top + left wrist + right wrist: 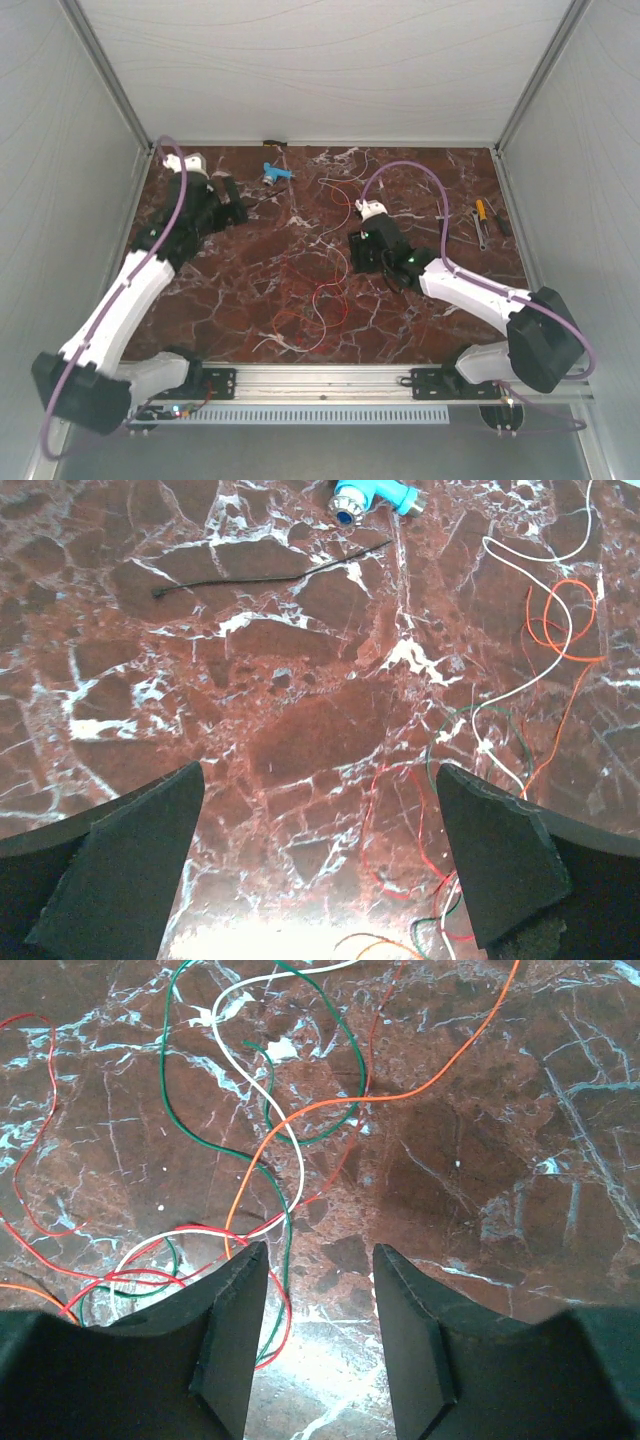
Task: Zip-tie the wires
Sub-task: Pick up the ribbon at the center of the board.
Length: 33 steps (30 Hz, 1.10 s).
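The left arm (pixel 130 290) stretches from its base up the left side of the surface (pixel 250 300), and the left tool (pixel 318 810) hovers near the far-left corner, facing the middle, its fingers (pixel 130 870) wide apart with nothing between them. The right arm (pixel 470 290) reaches from the right towards the centre. The right tool (pixel 320 1260) tilts down at the marble, its fingers (pixel 235 1320) parted by a narrower gap that holds nothing. The wires (pixel 290 1150), red, orange, white and green, sprawl in loose curls over the middle of the surface, just ahead of the right tool; some strands run beneath its left finger, though contact cannot be told. From the left tool they lie off to the right, apart from it. A black zip tie (pixel 270 577) lies flat beyond the left tool, near a blue plastic piece (pixel 375 495).
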Tool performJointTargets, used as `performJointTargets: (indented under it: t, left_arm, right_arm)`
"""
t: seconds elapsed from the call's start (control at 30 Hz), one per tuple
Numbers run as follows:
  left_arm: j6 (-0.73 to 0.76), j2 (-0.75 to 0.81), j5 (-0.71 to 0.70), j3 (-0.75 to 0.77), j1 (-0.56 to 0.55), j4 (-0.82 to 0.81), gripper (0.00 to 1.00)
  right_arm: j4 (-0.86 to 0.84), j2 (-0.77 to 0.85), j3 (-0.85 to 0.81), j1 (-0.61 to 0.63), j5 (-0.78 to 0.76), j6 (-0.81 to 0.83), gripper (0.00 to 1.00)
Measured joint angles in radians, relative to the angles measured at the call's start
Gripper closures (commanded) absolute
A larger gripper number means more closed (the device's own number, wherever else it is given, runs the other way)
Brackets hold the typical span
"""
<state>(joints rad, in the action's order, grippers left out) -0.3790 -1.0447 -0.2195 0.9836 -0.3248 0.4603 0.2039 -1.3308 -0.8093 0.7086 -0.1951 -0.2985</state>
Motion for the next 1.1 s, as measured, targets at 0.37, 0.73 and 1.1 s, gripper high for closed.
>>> performJointTargets:
  t: [0.37, 0.73, 1.1]
  left_arm:
    - [-0.251, -0.462, 0.226, 0.176, 0.316, -0.067, 0.19]
    - [-0.732, -0.843, 0.128, 0.42, 0.348, 0.084, 0.26]
    - [-0.998, -1.174, 0.037, 0.839, 0.297, 0.407, 0.36]
  right_arm:
    - [-0.035, -0.061, 0.01, -0.005, -0.018, -0.025, 0.58]
    - [-0.033, -0.131, -0.015, -0.026, 0.008, -0.029, 0.6]
    - [-0.034, -0.144, -0.027, -0.04, 0.04, -0.029, 0.6]
